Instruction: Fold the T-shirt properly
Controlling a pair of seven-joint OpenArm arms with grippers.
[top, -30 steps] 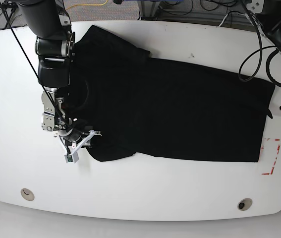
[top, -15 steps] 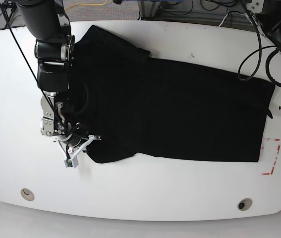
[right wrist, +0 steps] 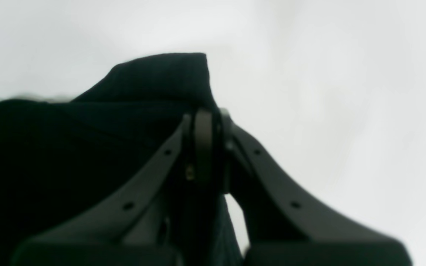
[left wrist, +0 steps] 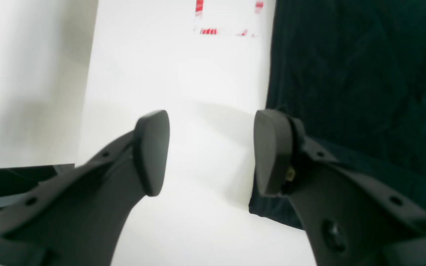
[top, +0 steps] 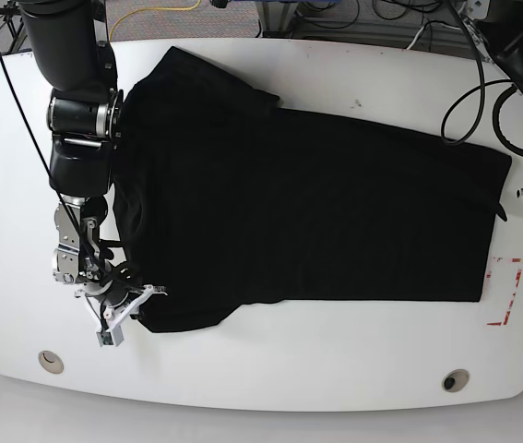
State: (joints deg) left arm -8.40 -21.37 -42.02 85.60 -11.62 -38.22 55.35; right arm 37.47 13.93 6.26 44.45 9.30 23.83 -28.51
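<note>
Base view, near edge of the white table: the right gripper is closed on a sleeve corner of the black T-shirt, at the garment's near left. In the right wrist view, its fingers are pressed together with a peak of dark fabric pinched between them and rising above the tips. The T-shirt lies spread flat across the table's middle, its hem toward the red tape marks at the right side. At that hem, the left gripper stands with its jaws wide apart above bare table surface, one pad just beside the hem's corner, holding nothing. Cables trail over the far right edge.
</note>
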